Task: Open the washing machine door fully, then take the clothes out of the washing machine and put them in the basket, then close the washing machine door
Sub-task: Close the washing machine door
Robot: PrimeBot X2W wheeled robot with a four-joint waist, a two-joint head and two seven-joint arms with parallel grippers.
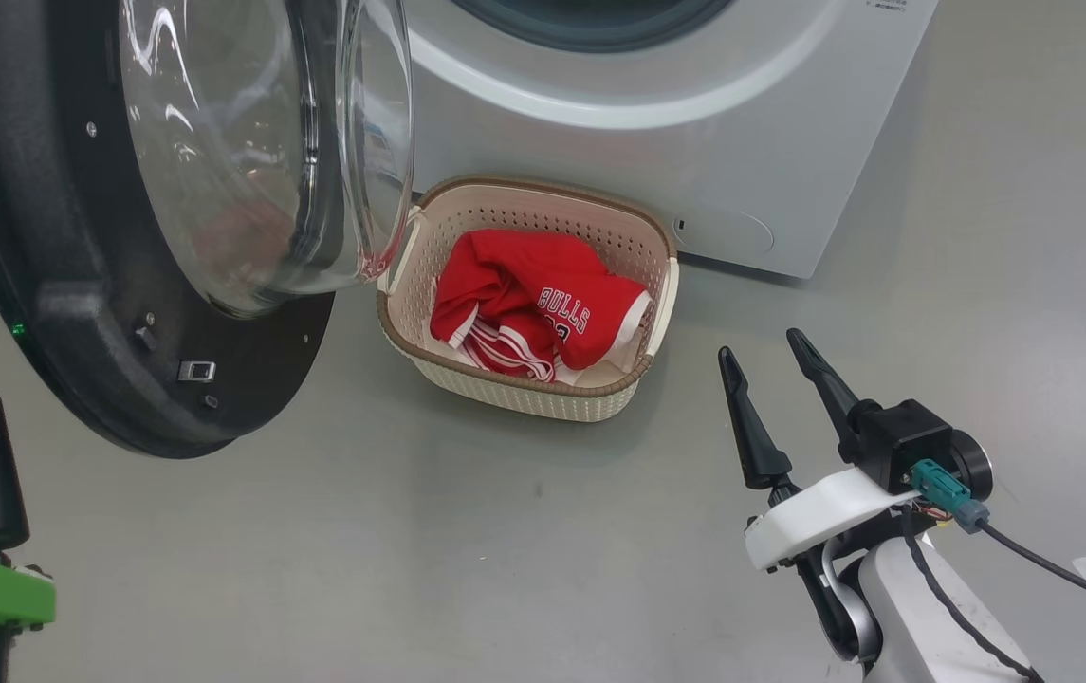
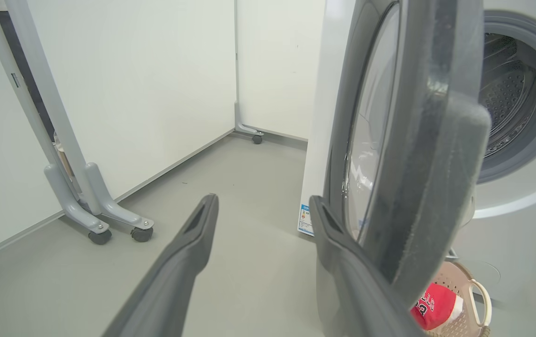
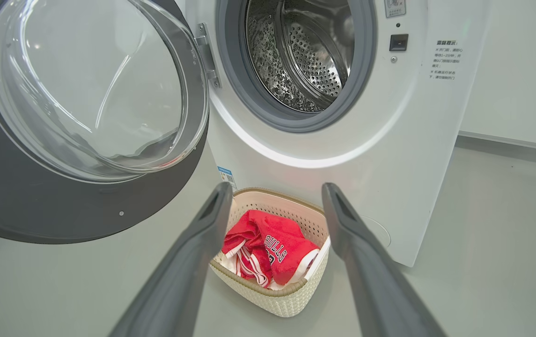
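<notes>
The jersey (image 1: pixel 514 285) is red with white "BULLS" lettering and red-and-white striped trim; the basket (image 1: pixel 524 398) is cream, perforated, with a brown rim. The door (image 1: pixel 59 313) has a black rim and clear glass, the machine (image 1: pixel 770 161) is white, its seal (image 3: pixel 291 122) grey.

The washing machine door (image 3: pixel 85 210) is faced in dark, matt, grainy plastic around a window (image 3: pixel 94 89) of clear glossy glass. The washing machine (image 3: pixel 389 140) is clad in smooth white panel, with a drum (image 3: pixel 305 65) of bright perforated steel and a seal (image 3: pixel 296 122) of dull grey rubber. The basket (image 1: pixel 524 398) is moulded in cream plastic with a woven pattern, the clothes (image 1: pixel 524 285) are made of soft red cloth, and the floor (image 1: pixel 505 531) is finished smooth with a faint sheen.
</notes>
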